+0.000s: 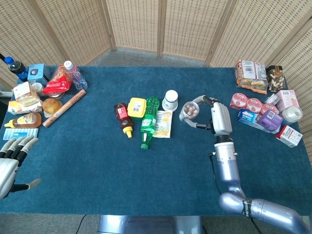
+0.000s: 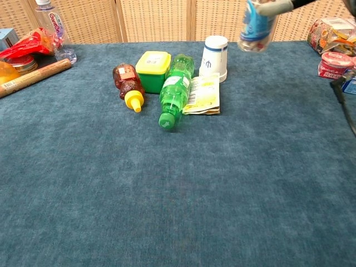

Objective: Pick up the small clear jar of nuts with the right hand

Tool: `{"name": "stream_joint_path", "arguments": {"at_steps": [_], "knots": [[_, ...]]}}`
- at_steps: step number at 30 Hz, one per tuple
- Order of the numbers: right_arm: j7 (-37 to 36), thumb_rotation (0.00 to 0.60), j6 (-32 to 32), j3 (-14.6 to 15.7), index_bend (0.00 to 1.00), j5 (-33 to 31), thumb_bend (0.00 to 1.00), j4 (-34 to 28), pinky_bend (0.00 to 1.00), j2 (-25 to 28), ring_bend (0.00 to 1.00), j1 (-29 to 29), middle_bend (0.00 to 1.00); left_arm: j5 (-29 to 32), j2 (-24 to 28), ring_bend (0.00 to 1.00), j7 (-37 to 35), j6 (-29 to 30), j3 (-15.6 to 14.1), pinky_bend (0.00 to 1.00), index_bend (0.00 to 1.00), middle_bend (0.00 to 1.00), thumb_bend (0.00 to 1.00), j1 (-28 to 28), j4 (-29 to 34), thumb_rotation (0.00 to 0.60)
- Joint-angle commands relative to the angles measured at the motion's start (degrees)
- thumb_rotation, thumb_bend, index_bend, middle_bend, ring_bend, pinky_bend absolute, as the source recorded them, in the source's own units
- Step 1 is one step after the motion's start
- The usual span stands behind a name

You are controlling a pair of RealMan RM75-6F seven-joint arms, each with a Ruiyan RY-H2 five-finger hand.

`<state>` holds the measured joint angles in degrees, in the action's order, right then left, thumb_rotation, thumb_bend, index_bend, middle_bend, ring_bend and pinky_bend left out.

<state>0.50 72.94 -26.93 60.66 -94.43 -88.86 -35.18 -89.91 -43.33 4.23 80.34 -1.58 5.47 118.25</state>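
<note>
My right hand [image 1: 214,117] grips the small clear jar of nuts [image 1: 189,111] and holds it in the air, well above the blue table. In the chest view the jar [image 2: 256,29] hangs near the top edge, with only a finger [image 2: 272,6] of the right hand showing above it. The jar is to the right of the white cup [image 1: 170,100]. My left hand [image 1: 12,156] sits at the lower left edge of the head view, fingers apart and holding nothing.
On the table middle lie a brown sauce bottle [image 1: 123,116], a yellow-lidded box [image 1: 137,107], a green bottle [image 1: 148,122] and a yellow packet [image 1: 163,124]. Snack packs [image 1: 265,117] crowd the right edge. Groceries [image 1: 44,92] fill the far left.
</note>
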Motion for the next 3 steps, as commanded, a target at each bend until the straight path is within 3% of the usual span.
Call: {"name": "stream_joint_path", "arguments": {"at_steps": [1,3], "knots": [[0.1,0.6,0.5,0.8,0.57,0.5,0.0,-0.5,0.32,0.6,0.37,0.7,0.71,0.0,0.0,0.0,0.1,-0.1,0.0,0.0,0.0,0.0,0.0,0.0,0.0,0.6],[-0.3,0.6,0.7,0.9,0.57,0.6,0.0,-0.5,0.32,0.7,0.37,1.0,0.71,-0.1,-0.1,0.0,0.2,-0.3,-0.1,0.0,0.0,0.0,0.0,0.1,0.0,0.6]]}}
